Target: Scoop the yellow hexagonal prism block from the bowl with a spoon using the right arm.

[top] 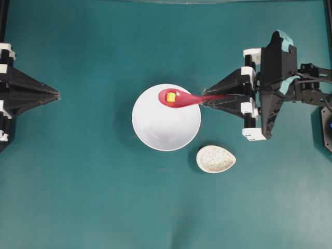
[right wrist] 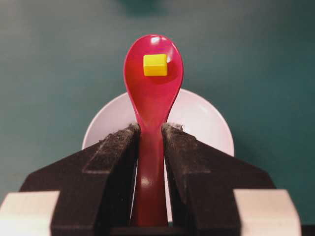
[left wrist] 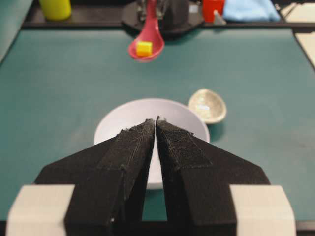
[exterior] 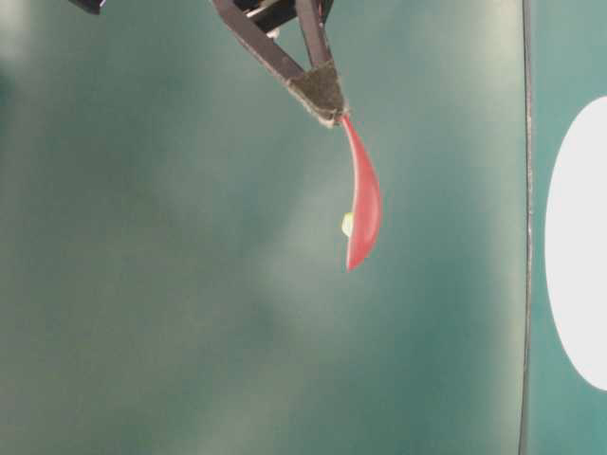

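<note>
My right gripper is shut on the handle of the pink-red spoon, which it holds level above the white bowl. In the spoon's scoop lies the yellow hexagonal prism block, clear of the bowl. The right wrist view shows the spoon running straight out from between the pads, the block near its tip and the bowl below. At table level the spoon reaches out from the gripper. My left gripper stays at the far left, shut and empty; its wrist view shows the fingertips touching.
A small speckled beige egg-shaped dish sits on the teal table just right of and below the bowl. In the left wrist view a yellow cup, a red object and a blue cloth line the far edge.
</note>
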